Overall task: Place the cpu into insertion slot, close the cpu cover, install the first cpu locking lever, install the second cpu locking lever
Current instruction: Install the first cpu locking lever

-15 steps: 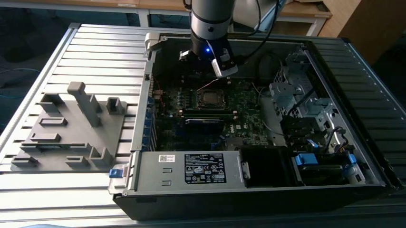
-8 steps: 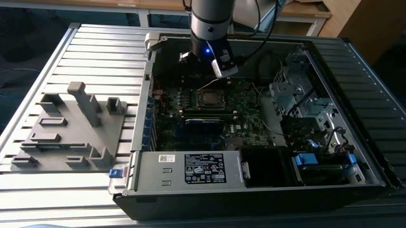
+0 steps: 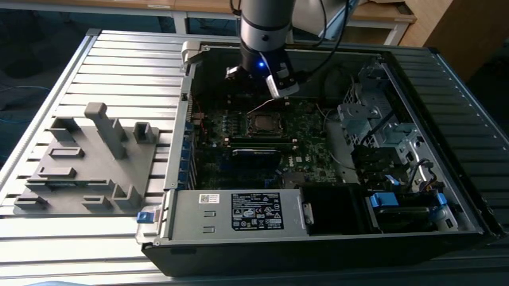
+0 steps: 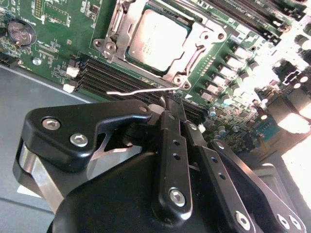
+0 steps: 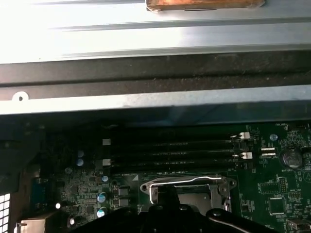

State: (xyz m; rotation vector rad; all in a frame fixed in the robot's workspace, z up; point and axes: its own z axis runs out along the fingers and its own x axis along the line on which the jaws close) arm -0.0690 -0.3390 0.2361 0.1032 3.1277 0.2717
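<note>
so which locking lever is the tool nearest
The thin wire lever standing free between the cpu cover and the memory slots; the tool is at its end. The other lever lies along the cover's opposite side.

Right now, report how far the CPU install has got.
Done: the cpu sits in place with the cpu cover closed down around its edges. In hand: the end effector, fingers together, has its tips right by a thin wire locking lever that sticks out free beside the cover. Left: that lever is not latched; whether the second one is locked, I cannot tell.
</note>
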